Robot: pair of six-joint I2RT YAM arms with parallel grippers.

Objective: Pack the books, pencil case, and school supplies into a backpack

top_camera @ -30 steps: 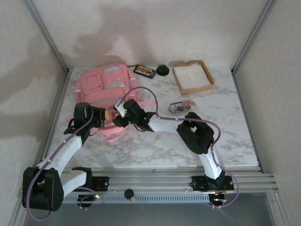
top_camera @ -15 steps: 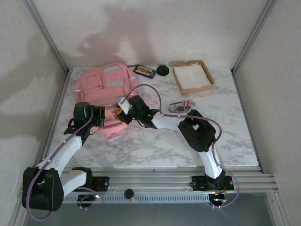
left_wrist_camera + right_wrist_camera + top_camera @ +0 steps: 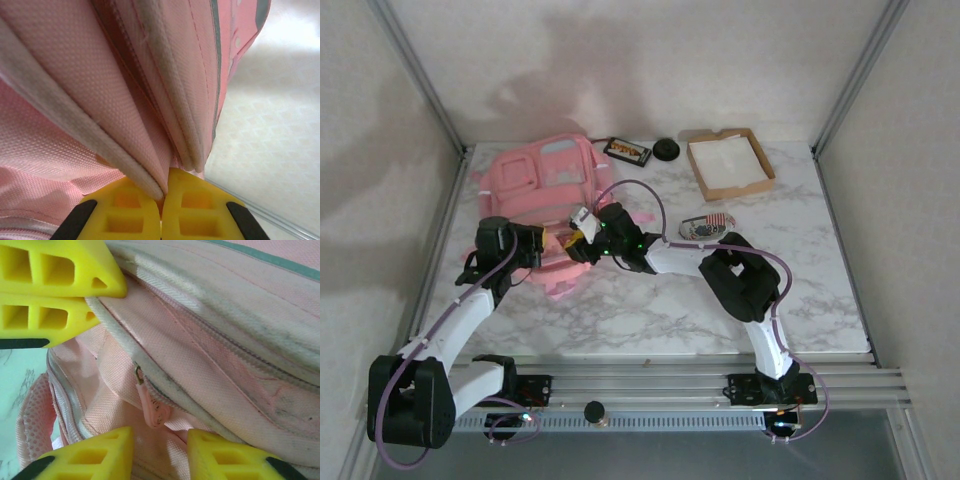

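Observation:
The pink backpack point(image 3: 535, 175) lies at the back left of the table. My left gripper point(image 3: 164, 192) is shut on a fold of its zipper edge point(image 3: 145, 170), pinched between the yellow fingers. My right gripper point(image 3: 159, 445) is open just below the pink zipper pull point(image 3: 155, 412), which hangs in front of the gap, touching neither finger. The left gripper's fingers point(image 3: 55, 270) show at the top left of the right wrist view. From above, both grippers meet at the backpack's near edge point(image 3: 565, 245). A dark brown book point(image 3: 627, 151) lies to the right of the backpack's back end. A striped pencil case point(image 3: 705, 228) lies mid-table.
A shallow cardboard tray point(image 3: 730, 163) with white lining stands at the back right. A small black round object point(image 3: 666, 150) sits beside the book. The right arm's elbow point(image 3: 740, 280) hangs over the table's front right part. Bare marble point(image 3: 620, 315) lies in front.
My right gripper has shifted a little right and farther back along the backpack's opening. The left arm and its grip have not moved.

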